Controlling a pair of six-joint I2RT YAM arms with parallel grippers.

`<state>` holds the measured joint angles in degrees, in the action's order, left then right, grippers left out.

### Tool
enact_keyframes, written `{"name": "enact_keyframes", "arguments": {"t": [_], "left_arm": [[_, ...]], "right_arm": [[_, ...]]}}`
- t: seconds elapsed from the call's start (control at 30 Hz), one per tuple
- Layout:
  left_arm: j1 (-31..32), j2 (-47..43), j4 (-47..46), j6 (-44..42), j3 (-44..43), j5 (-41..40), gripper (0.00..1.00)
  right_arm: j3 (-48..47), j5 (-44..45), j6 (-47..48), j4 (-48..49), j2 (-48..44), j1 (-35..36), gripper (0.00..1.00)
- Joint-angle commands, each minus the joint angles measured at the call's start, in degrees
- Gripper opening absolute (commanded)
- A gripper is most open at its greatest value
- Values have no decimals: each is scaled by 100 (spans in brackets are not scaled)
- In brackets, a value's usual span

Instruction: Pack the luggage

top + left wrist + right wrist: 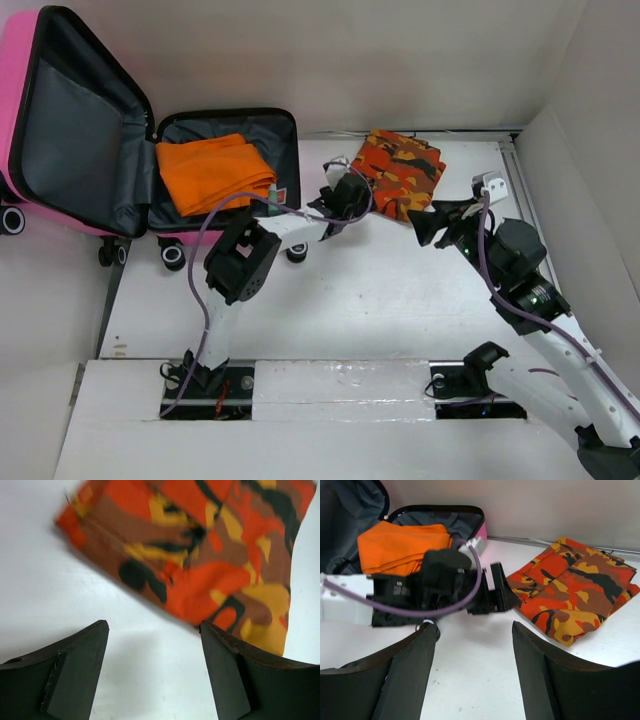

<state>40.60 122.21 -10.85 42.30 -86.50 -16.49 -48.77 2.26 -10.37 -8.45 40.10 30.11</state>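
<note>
The pink luggage (20,100) lies open at the far left, its lid propped up and its grey-lined base (481,530) flat on the table. A folded orange cloth (215,170) (400,547) rests inside the base. On the table to the right of it lies a folded orange camouflage cloth (400,170) (200,555) (575,595). My left gripper (345,200) (154,626) is open just short of the cloth's near-left edge, with only bare table between its fingers. The right gripper (428,222) (475,627) hangs open and empty by the cloth's near-right side, facing the left arm (435,585).
White walls close the table at the back and right (580,200). A raised white board (330,385) runs along the near edge between the arm bases. The luggage wheels (172,257) stand on the table near my left elbow.
</note>
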Motion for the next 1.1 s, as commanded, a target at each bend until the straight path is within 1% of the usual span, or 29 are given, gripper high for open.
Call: {"name": "enact_keyframes", "arguments": {"t": [0.0,0.03,0.07,0.1,0.17,0.23,0.27,0.3,0.37,0.4,0.43,0.5,0.57,0.6,0.63,0.7,0.73,0.77,0.8,0.87,0.93,0.97,1.07], "left_arm": [[194,-295,-57,672,327,-336,69],[264,-181,30,891,205,-407,68],[264,63,387,1137,21,-399,66],[264,214,539,1331,-198,-338,66],[335,504,820,1482,-812,-389,64],[475,882,944,1569,-1096,-600,64],[475,1014,1023,1814,-1410,-601,64],[475,1311,1180,1903,-1588,-601,64],[423,1629,1374,2088,-1939,-540,64],[422,1787,1628,2141,-2498,-670,64],[422,2006,1909,2142,-2712,-750,64],[422,2166,2068,2211,-3090,-750,64],[362,2228,2131,2212,-3145,-698,64],[361,2228,2018,2212,-3145,-698,62],[361,2228,1930,2134,-3093,-645,56],[221,2228,1692,1975,-3092,-312,37],[220,2228,1631,1922,-3092,-172,17],[133,2228,1456,1835,-3092,-22,7],[54,2228,1393,1669,-3092,197,1],[-16,2228,1262,1501,-2874,348,0],[-17,2070,884,1195,-2619,480,0],[-17,2070,831,1053,-2478,480,0],[-69,1938,883,544,-2477,743,0]], "right_arm": [[-18,-24,-53,379,-55,57,68],[-18,-24,-53,327,-55,109,68],[-18,-24,-53,326,-55,109,68],[-18,-24,-53,326,-55,109,68],[-18,-24,-53,326,-55,109,68],[-18,-24,-53,265,-55,109,68],[-18,-76,-53,195,-55,109,68],[-70,-77,-53,194,-115,109,68],[-71,-77,-53,142,-116,109,68],[-71,-25,-53,142,-186,109,68],[-71,-24,-53,142,-186,109,68],[-71,-24,-53,142,-239,109,68],[-71,-24,-53,142,-239,109,68],[-71,-24,-53,142,-239,109,68],[-71,-24,-53,142,-239,109,68],[-71,-24,-53,142,-291,109,68],[-71,-24,-53,142,-292,109,68],[-71,-24,-53,142,-361,109,68],[-71,-24,-53,142,-362,109,68],[-71,-24,-53,71,-520,109,68],[-123,28,-53,19,-590,109,68],[-124,29,-1,-42,-652,109,68],[-176,81,0,-43,-652,109,68]]}}
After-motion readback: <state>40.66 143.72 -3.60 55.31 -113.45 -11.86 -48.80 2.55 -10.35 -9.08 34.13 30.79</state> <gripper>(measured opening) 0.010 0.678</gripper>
